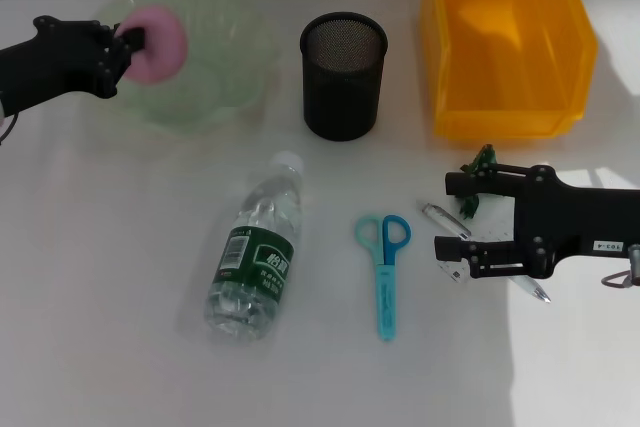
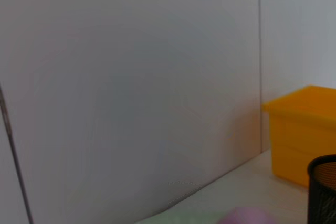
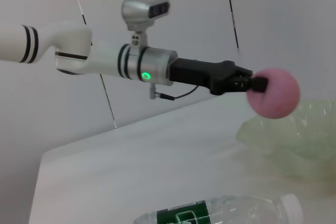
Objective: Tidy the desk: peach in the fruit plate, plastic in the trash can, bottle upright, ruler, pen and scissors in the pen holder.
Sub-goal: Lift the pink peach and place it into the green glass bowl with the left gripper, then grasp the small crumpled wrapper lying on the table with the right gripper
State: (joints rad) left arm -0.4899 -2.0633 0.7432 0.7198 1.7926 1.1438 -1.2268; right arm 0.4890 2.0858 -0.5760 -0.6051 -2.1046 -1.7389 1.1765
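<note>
Head view: left pincer (image 1: 128,39) grips peach (image 1: 160,43) over plate (image 1: 225,82); right pincer (image 1: 448,215) wide above pen (image 1: 528,287); bottle (image 1: 255,257), scissors (image 1: 384,265) on white bench (image 1: 100,277).

A smooth white tabletop (image 1: 100,297) fills the scene, with a bright patch of light lying across its near right part. Along its far edge stands a pale grey panelled wall (image 2: 131,77), divided by thin dark vertical seams (image 2: 259,51).

Lab-style test bench, bare white tabletop (image 1: 100,367), plain white wall panels (image 2: 131,77), yellow storage bin (image 1: 505,37)
</note>
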